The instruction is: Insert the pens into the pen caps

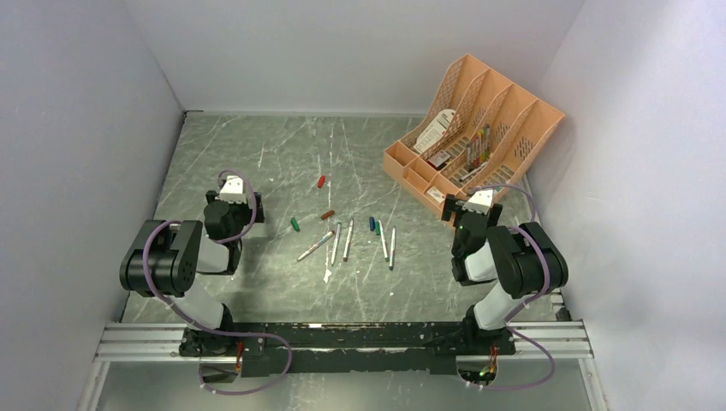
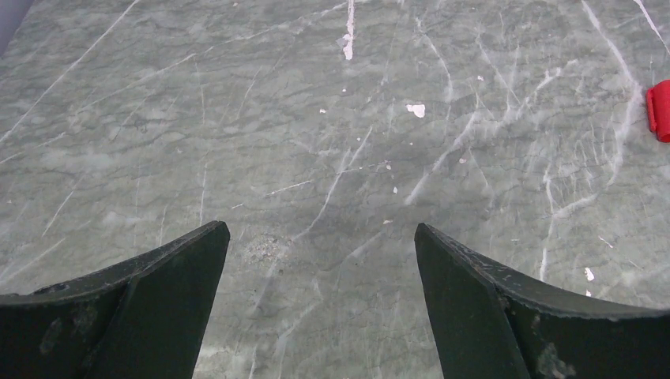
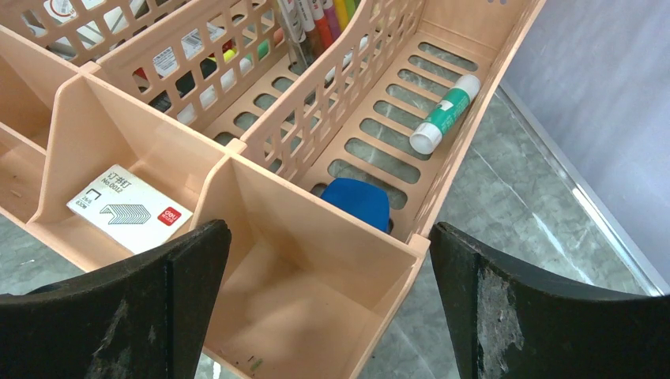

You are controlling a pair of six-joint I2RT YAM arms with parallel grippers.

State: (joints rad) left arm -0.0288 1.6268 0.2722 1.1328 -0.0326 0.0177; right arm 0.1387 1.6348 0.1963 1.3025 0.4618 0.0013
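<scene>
Several whitish-grey pens (image 1: 348, 241) lie loose in the middle of the table in the top view, between the two arms. Around them lie the pen caps: a red cap (image 1: 321, 181) farthest back, a brownish cap (image 1: 327, 214), a green cap (image 1: 294, 224) and a blue cap (image 1: 372, 224). The red cap also shows at the right edge of the left wrist view (image 2: 658, 110). My left gripper (image 2: 321, 229) is open and empty over bare table, left of the pens. My right gripper (image 3: 330, 229) is open and empty, over the front of the orange organiser, right of the pens.
The orange organiser (image 1: 458, 137) stands at the back right with bunched coloured pens, a staples box (image 3: 130, 208), a glue stick (image 3: 445, 114) and a blue object (image 3: 359, 200). Grey walls enclose the table on the left, back and right.
</scene>
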